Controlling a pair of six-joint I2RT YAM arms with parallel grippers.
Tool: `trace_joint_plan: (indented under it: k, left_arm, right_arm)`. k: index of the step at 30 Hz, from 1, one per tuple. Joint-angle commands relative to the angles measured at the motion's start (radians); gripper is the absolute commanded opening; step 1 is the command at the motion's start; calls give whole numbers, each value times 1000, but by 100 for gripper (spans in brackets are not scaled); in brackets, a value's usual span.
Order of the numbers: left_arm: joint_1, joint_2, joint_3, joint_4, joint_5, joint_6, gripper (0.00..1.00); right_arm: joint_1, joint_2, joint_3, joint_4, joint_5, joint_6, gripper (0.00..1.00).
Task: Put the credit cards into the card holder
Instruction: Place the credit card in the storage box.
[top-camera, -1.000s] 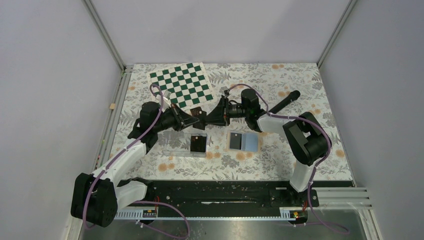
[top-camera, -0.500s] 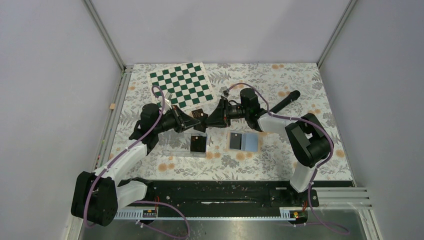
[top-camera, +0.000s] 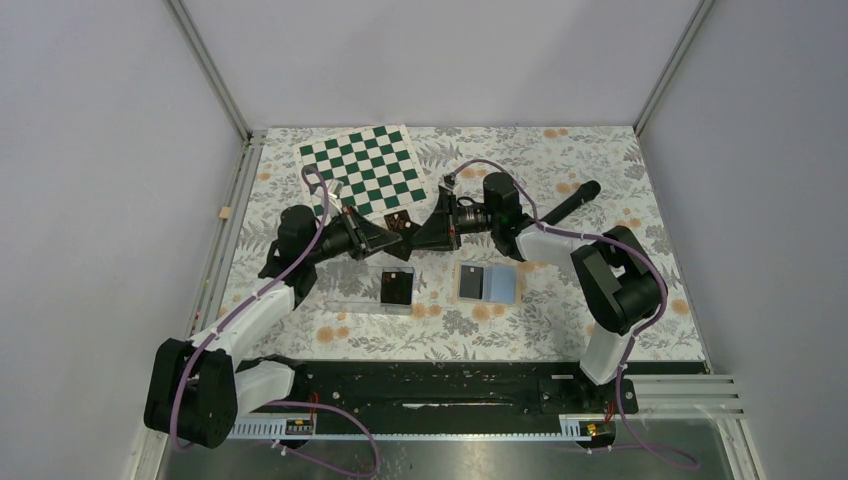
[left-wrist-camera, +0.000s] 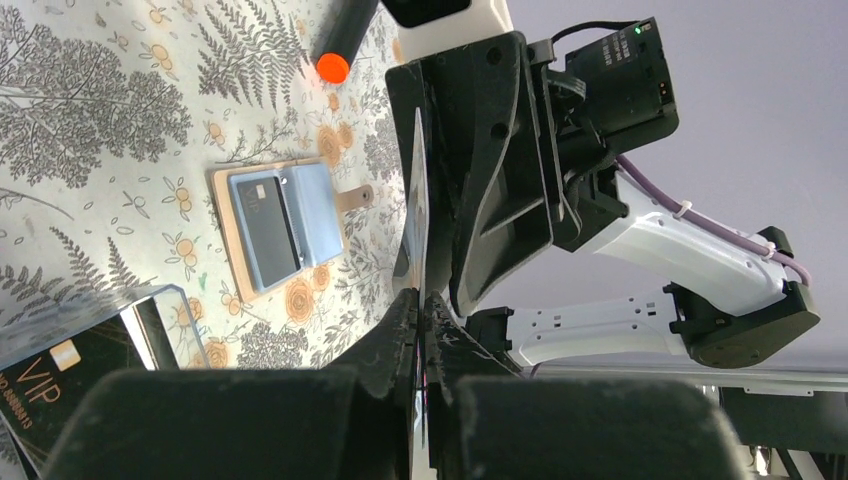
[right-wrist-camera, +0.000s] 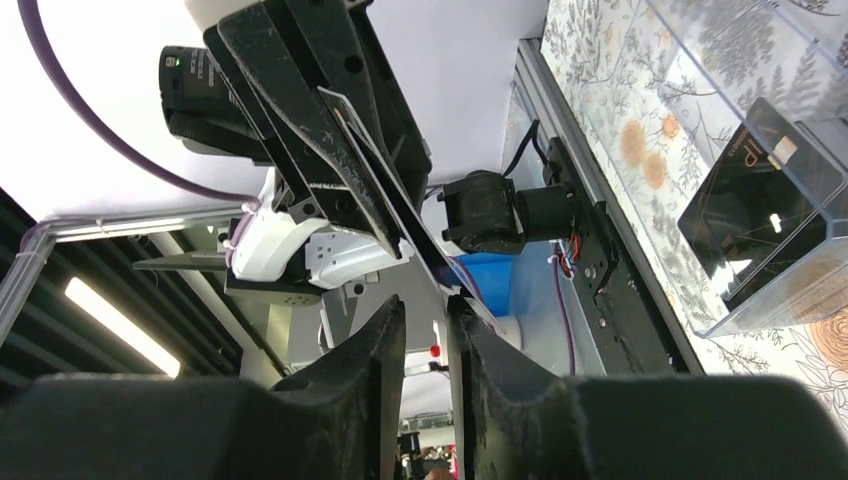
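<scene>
While the two arms faced each other nose to nose above the middle of the floral surface, the left gripper had its jaws pressed together on a black credit card. It pinched one edge, so the card stood edge-on between both tools, off the surface. The right gripper had its jaws a little spread, straddling the card's opposite edge. A gap showed beside the card there; could not tell if it touched.

The card holder lay open and flat, blue lining up, on the near side of the grippers. It was just right of the clear plastic tray, with a strip of surface between them. A second black card sat on the holder's left half, its edges inside the holder's outline. A black VIP card lay in the tray's right end, close to the wall.

A black marker with an orange tip lay far right, well apart from the holder. The green-white chessboard mat sat far left, its near corner just beside the left arm. Bare floral surface showed right of the holder and along the near edge.
</scene>
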Motion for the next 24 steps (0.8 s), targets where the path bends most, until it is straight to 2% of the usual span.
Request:
trace_joint_plan:
  k: [1, 5, 14, 18, 24]
  left_arm:
    - [-40, 25, 13, 119, 168, -40, 0]
    - [-39, 30, 13, 99, 177, -20, 0]
    - [-40, -5, 13, 10, 143, 35, 0]
    - [-39, -20, 12, -7, 109, 41, 0]
    - [-40, -27, 19, -14, 103, 45, 0]
  right_arm:
    - [38, -5, 51, 127, 39, 23, 27]
    - [34, -22, 57, 43, 48, -44, 24]
    - [13, -101, 90, -392, 143, -330, 31]
    - [7, -117, 75, -389, 156, -331, 35]
    - [-6, -120, 69, -375, 161, -310, 35]
